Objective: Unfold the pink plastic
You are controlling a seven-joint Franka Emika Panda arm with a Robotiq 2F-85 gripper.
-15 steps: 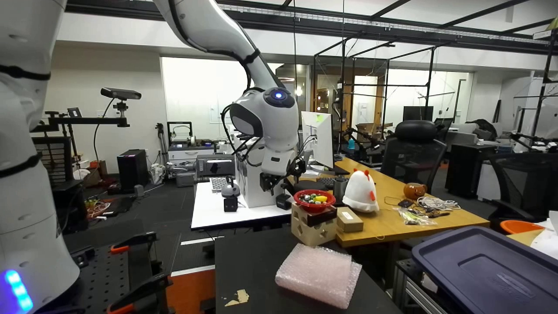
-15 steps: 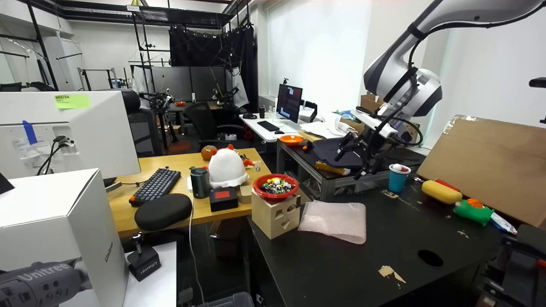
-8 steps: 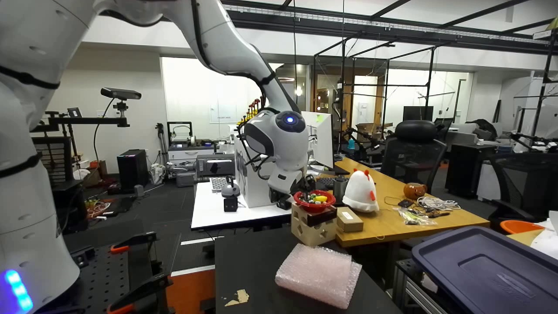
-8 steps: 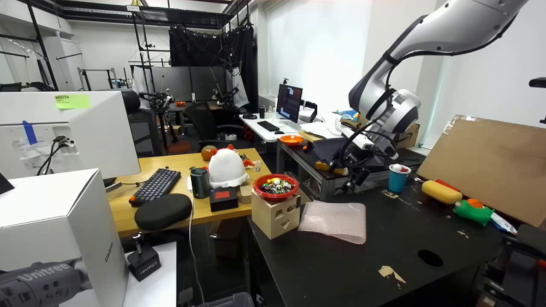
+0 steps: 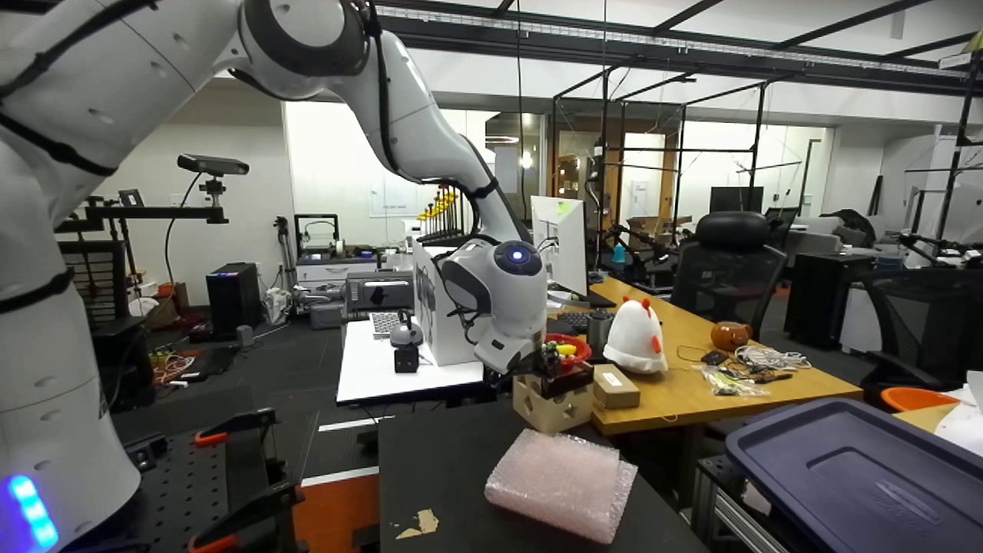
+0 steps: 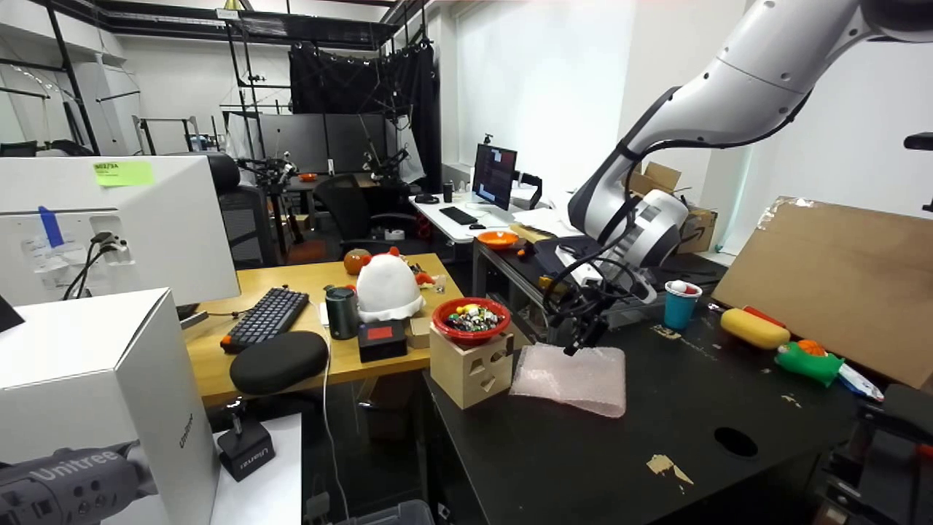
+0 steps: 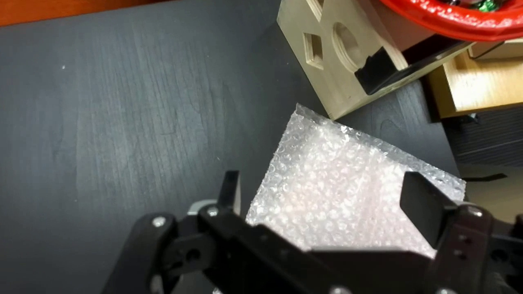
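Claw (image 7: 320, 183) spread wide above the pink plastic (image 5: 549, 480), nothing pinched. Plastic lies folded on the bench (image 6: 598, 467), right by the wooden box (image 6: 466, 373); can't tell if they touch. Progress looks like zero, no layer lifted. Remaining, I'd judge: grab the free edge, peel the top layer back, lay the sheet flat.

Black table (image 5: 445, 468): top chipped tan in places, six o'clock in an exterior view
Wooden desk (image 5: 691, 399): four o'clock, same view
Office chair (image 5: 714, 284): black, three o'clock, same view
Floor (image 5: 284, 376): dark, eight o'clock, same view
Wall (image 5: 253, 138): pale, ten o'clock, same view, a bright rectangle (image 5: 338, 177) just beside it
Curtain (image 6: 342, 80): black, eleven o'clock in an exterior view
White surface (image 6: 539, 87): tall, brightly lit, one o'clock, same view; wall or blind, cannot tell
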